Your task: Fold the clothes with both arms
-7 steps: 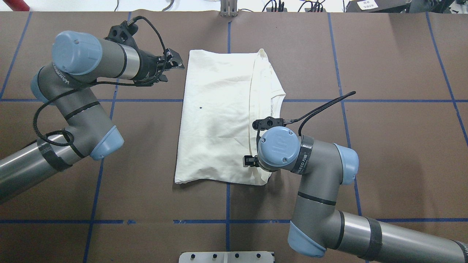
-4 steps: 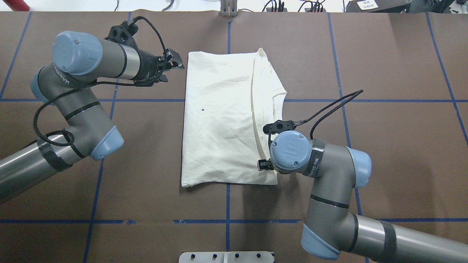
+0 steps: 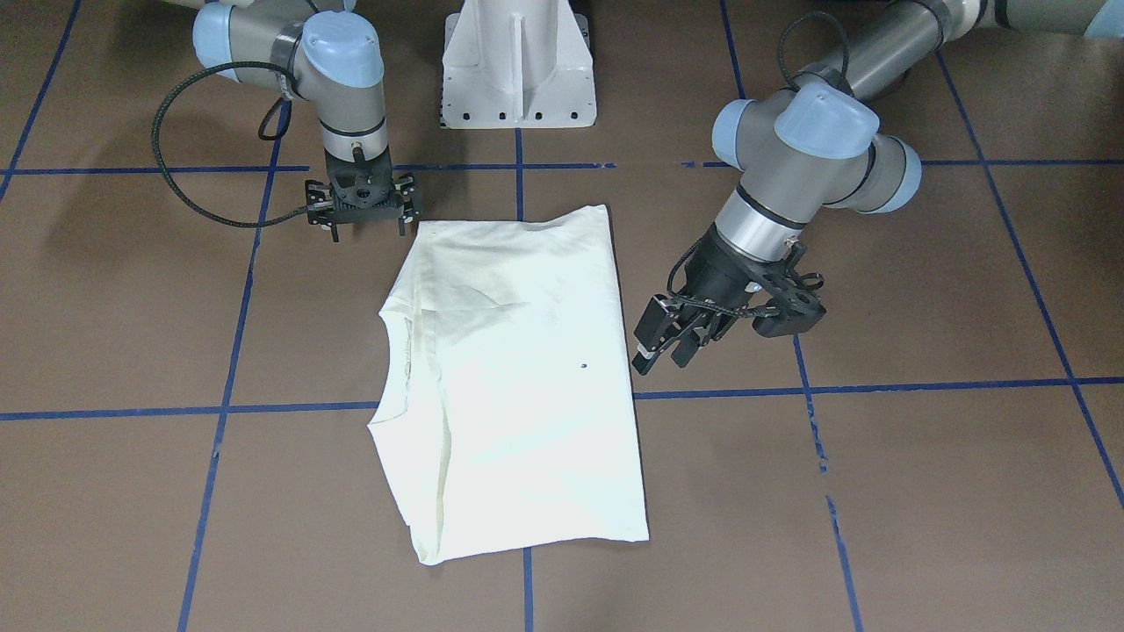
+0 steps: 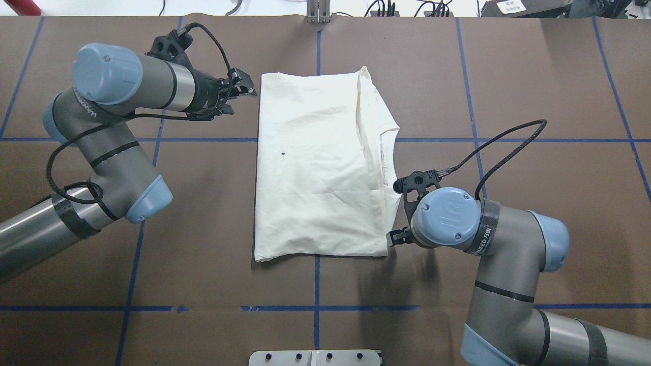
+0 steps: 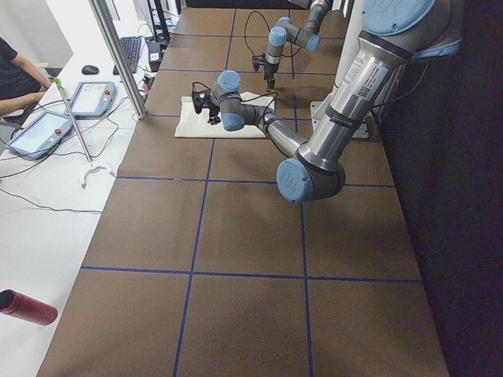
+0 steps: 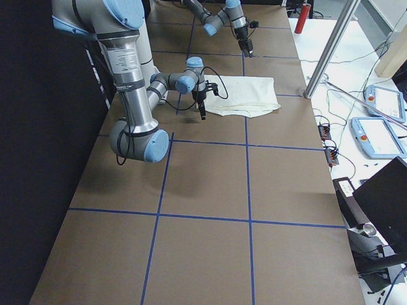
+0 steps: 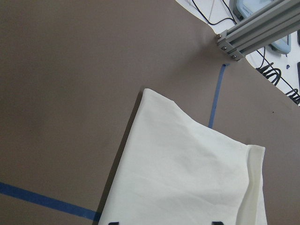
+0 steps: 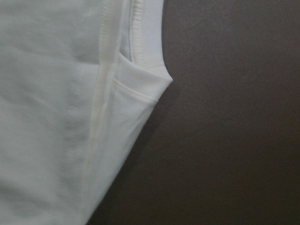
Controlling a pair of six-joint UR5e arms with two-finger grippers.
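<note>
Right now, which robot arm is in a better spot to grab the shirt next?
Probably the right. The right gripper points straight down, open and low, beside the corner of the shirt nearest the robot. The left gripper, also open, hangs tilted and seems higher off the table.

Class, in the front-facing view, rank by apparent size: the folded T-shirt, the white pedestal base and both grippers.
Folded T-shirt
white pedestal base (cropped)
left gripper
right gripper
Last two unsure: the right one points down, foreshortened.
</note>
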